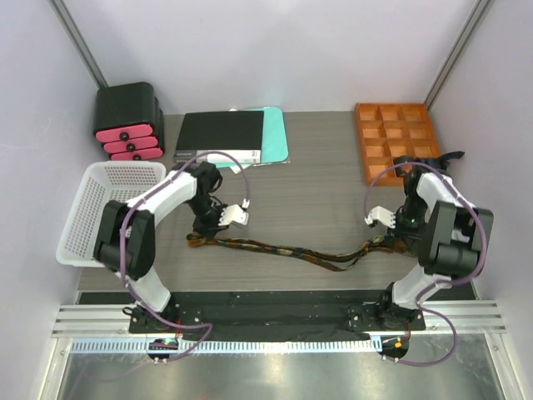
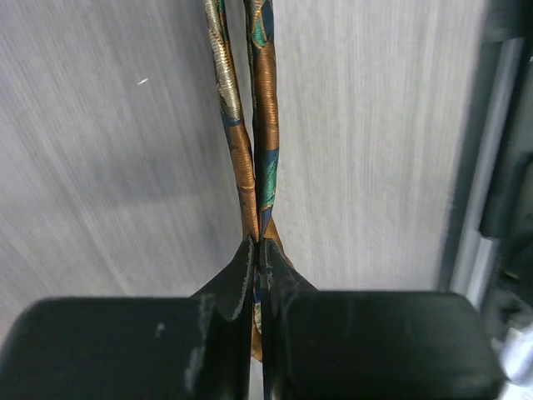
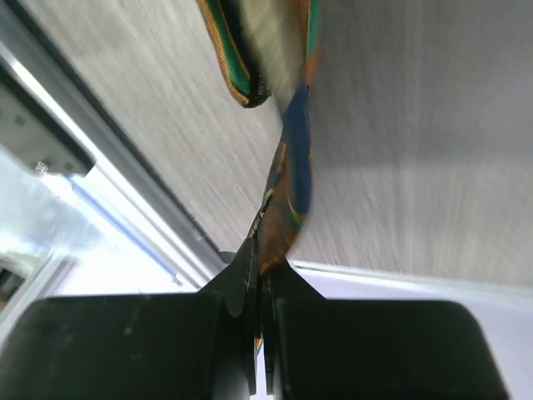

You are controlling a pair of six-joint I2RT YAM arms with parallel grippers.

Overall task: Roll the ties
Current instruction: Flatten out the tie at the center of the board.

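The ties (image 1: 291,250) lie stretched left to right across the near part of the grey table, dark with orange-gold patterning. In the left wrist view they run away from me as two narrow strands (image 2: 254,125) side by side. My left gripper (image 1: 200,237) is shut on their left end, and fabric shows pinched between its black fingertips (image 2: 258,247). My right gripper (image 1: 385,242) is shut on the right end. In the right wrist view the fabric (image 3: 296,167) rises from the closed tips (image 3: 265,260), blurred, with a folded loop above. Which end is the wider one I cannot tell.
A white mesh basket (image 1: 79,218) stands at the left edge. At the back are a black box with pink drawers (image 1: 125,121), a black folder (image 1: 221,137) on a teal sheet (image 1: 276,133), and an orange compartment tray (image 1: 398,137). A black rail (image 1: 275,304) runs along the near edge.
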